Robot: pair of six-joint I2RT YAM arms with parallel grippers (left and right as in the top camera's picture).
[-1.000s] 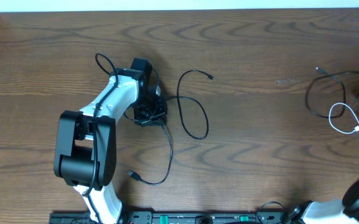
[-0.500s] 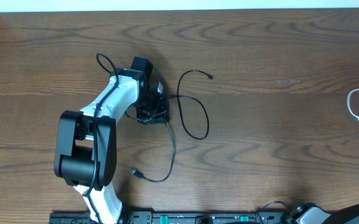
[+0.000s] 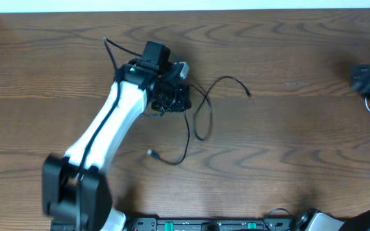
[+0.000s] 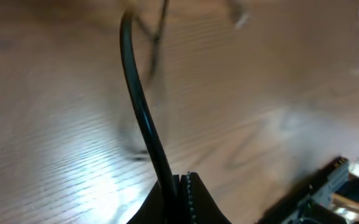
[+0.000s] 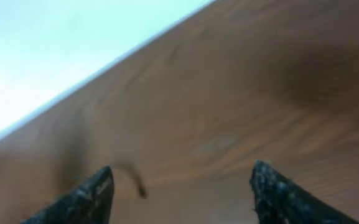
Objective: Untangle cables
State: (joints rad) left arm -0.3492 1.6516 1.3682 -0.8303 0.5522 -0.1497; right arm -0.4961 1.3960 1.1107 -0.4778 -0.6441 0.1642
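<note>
Overhead, the left pincer (image 3: 170,97) is near the middle of the desk (image 3: 287,160). The black cable (image 3: 186,138) trails from it, one plug end lying to the right and the other nearer, while the right pincer (image 3: 366,79) is a dark blur at the right edge. In the left wrist view, the left pincer's (image 4: 180,182) fingers are pressed together on the black cable (image 4: 137,93), which curves away over the wood. In the right wrist view, the right pincer's (image 5: 184,169) fingers stand wide apart above the desk, with a short blurred dark strand (image 5: 135,180) just beside one finger.

The right hand (image 3: 367,80) is a dark blur at the tabletop's (image 3: 287,160) right edge. The black cable (image 4: 143,118) blurs in the left wrist view, its far end too smeared to follow.
</note>
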